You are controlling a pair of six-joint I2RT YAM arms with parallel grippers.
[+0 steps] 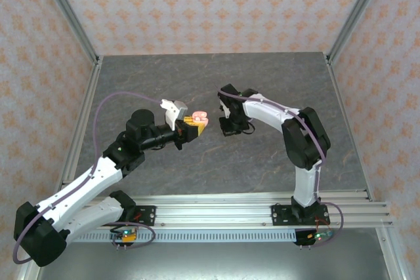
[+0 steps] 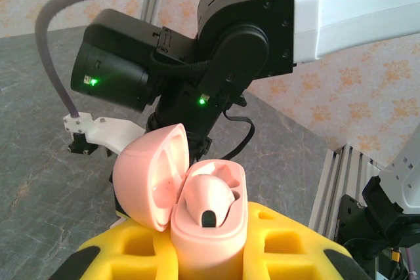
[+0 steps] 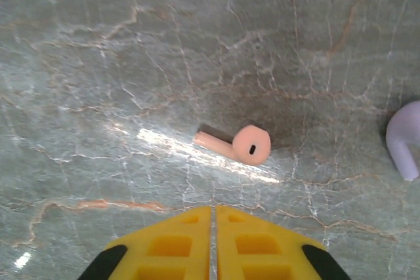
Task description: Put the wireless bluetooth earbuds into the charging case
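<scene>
The left hand (image 2: 210,250) clamps the open pink charging case (image 2: 211,231), a pink earbud (image 2: 211,196) seated inside. The right hand (image 3: 214,218), fingers pressed together and empty, hangs above the table (image 3: 98,63) near a loose pink earbud (image 3: 251,144); a lilac earbud (image 3: 405,137) lies apart from it.

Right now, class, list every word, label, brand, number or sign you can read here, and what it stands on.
None readable: no print shows on the pink charging case, the pink earbud or the lilac earbud.
The green lights on the right arm are plain dots.
</scene>
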